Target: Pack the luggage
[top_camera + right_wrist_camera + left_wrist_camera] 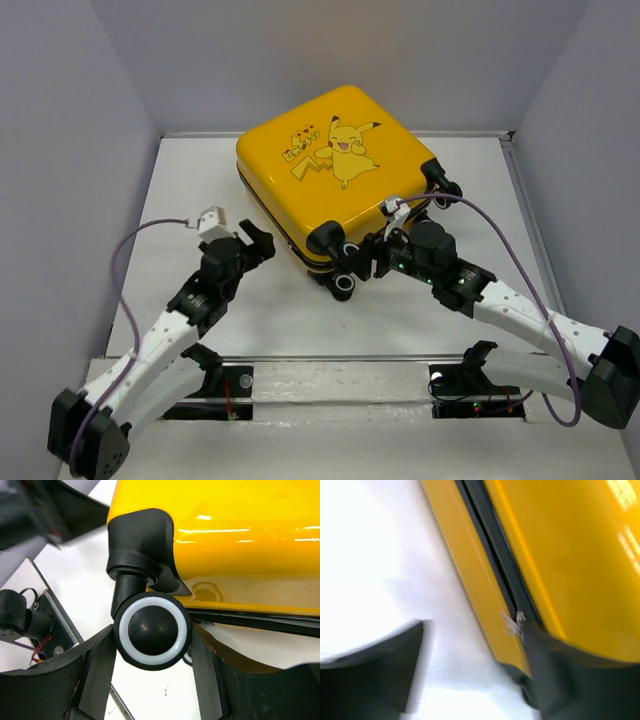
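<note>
A closed yellow suitcase (335,170) lies flat mid-table, wheeled end towards the arms. The right gripper (370,258), fingers spread, straddles a wheel (152,630) at the near corner. The left gripper (260,243), also spread, sits just beside the suitcase's left seam.

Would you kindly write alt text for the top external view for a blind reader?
A closed yellow suitcase lies flat on a white table. The right gripper is at its near wheels; the left gripper sits beside its left side.
</note>
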Motion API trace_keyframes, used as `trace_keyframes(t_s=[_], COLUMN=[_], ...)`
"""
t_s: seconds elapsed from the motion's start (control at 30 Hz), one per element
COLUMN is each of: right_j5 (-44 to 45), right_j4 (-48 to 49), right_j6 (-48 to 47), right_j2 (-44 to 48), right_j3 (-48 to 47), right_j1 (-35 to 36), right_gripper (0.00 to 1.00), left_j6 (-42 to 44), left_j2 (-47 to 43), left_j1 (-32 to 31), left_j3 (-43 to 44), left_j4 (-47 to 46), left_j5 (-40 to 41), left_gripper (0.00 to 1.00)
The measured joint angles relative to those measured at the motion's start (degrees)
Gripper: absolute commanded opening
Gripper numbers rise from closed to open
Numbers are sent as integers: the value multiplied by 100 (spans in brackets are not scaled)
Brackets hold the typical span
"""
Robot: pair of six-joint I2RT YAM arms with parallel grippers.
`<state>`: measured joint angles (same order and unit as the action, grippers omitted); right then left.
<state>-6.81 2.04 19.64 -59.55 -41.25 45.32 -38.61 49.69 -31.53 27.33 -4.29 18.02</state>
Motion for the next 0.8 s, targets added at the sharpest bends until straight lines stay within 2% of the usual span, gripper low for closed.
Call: trace_keyframes(t_s=[0.03, 0.07, 0.1, 0.13, 0.27, 0.5, 0.6, 0.8], right_j5=[-15, -35, -46, -63, -164, -339, -313, 247], right_j4=[-33, -94, -149, -225, -710, -1567, -1700, -1742], right_j6=[7, 7, 7, 0, -11, -240, -317, -431], right_j2=[42, 109, 184, 271, 892, 1545, 1996, 2872], right_j3=[7, 9, 9, 9, -313, -2308, -2680, -2516], right_j1=[-26, -59, -70, -74, -125, -140, -140, -140], right_gripper=[45, 72, 89, 100, 100, 100, 100, 100], left_j6=[55, 17, 26, 55, 192, 581, 691, 820], left_j2=[-358, -927, -1526, -1917, -3126, -3097, -3071, -3104], left_j1=[98, 199, 240, 238, 238, 238, 238, 238], left_j3=[-13, -17, 28, 94, 988, 2804, 2973, 2557], left_j4=[144, 271, 404, 503, 1003, 1519, 1537, 1683], left_j5=[114, 273, 343, 343, 164, -638, -907, -1143], left_gripper=[99, 99, 99, 99, 99, 99, 99, 99])
